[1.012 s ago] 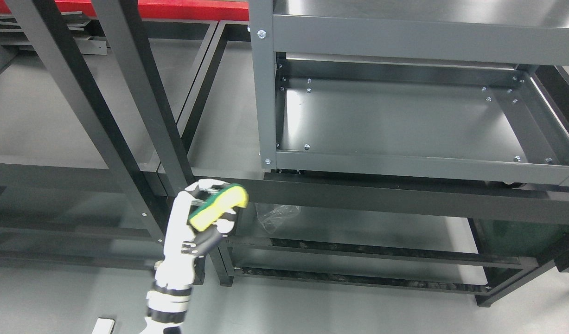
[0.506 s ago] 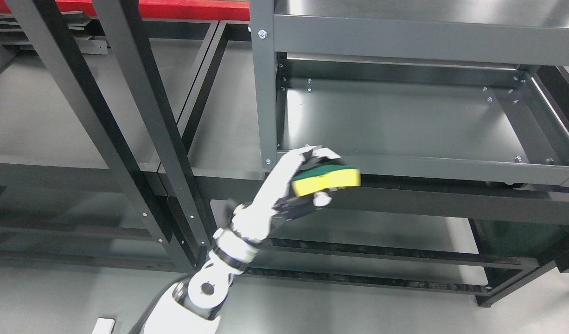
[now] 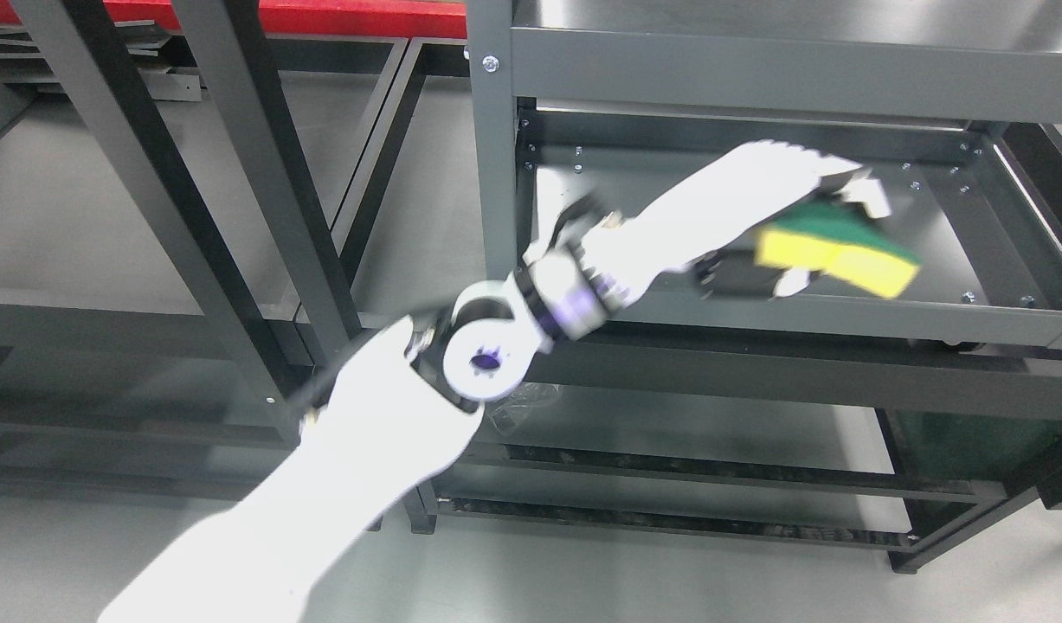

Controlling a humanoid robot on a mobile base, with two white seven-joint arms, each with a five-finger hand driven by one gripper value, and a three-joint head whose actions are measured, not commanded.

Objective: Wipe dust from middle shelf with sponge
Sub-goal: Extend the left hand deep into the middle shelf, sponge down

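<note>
left hand (image 3: 756,203) clamped on sponge (image 3: 833,251) — over right part of middle shelf (image 3: 756,303)

Shelf tray (image 3: 842,227) seen as grey painted metal with satin sheen, sponge (image 3: 833,251) as yellow foam topped by rough green scouring layer, left hand (image 3: 756,203) cased in glossy white plastic.

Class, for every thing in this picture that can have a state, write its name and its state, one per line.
Yellow and green rectangular sponge: gripped, held above the shelf, tilted; contact with the shelf cannot be told.
White left hand: fingers shut on the sponge, arm stretched in over the front rail.
Grey metal middle shelf: nothing lying on it; dust cannot be made out.
Right hand: not in view.
</note>
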